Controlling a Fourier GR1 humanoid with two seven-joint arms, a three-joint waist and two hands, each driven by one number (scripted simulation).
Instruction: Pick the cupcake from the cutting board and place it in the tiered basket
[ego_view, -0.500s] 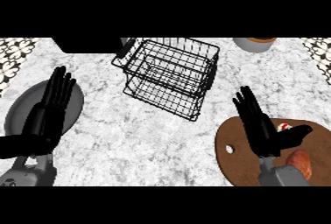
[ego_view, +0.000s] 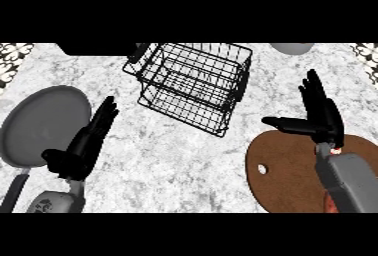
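The brown round cutting board (ego_view: 284, 172) lies at the lower right. My right hand (ego_view: 319, 116) is open above its far edge, fingers straight and thumb out to the left. The right forearm covers most of the cupcake; only a bit of red and white shows at the wrist. The black wire tiered basket (ego_view: 193, 85) stands tilted in the upper middle, left of the right hand and apart from it. My left hand (ego_view: 85, 142) rests open at the lower left, holding nothing.
A grey pan (ego_view: 40, 125) with a handle lies at the left, beside the left hand. A dark object (ego_view: 96, 48) sits at the far edge and a grey bowl (ego_view: 294, 47) at the top right.
The right hand has moved away from me and a little right, and its forearm now covers the cupcake. The left hand has shifted slightly right and nearer.
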